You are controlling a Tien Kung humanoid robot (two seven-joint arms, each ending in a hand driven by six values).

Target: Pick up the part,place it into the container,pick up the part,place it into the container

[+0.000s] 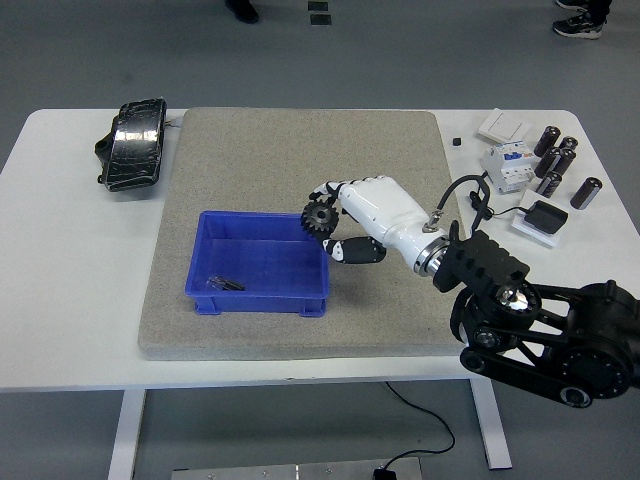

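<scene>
A small black gear (319, 217) is pinched in my right hand (334, 224), whose white fingers are shut on it. The hand holds it in the air just over the right rim of the blue container (262, 262), which sits on the grey mat. Inside the container, at its left front, lies a small dark part (222, 283). My right arm (530, 320) reaches in from the lower right. The left arm does not show.
A grey mat (300, 160) covers the table's middle. A black bagged object (133, 145) lies at the back left. At the right edge stand several black cylinders (557, 158), a white breaker module (507, 160), a white switch plate (505, 125) and a black adapter (545, 216).
</scene>
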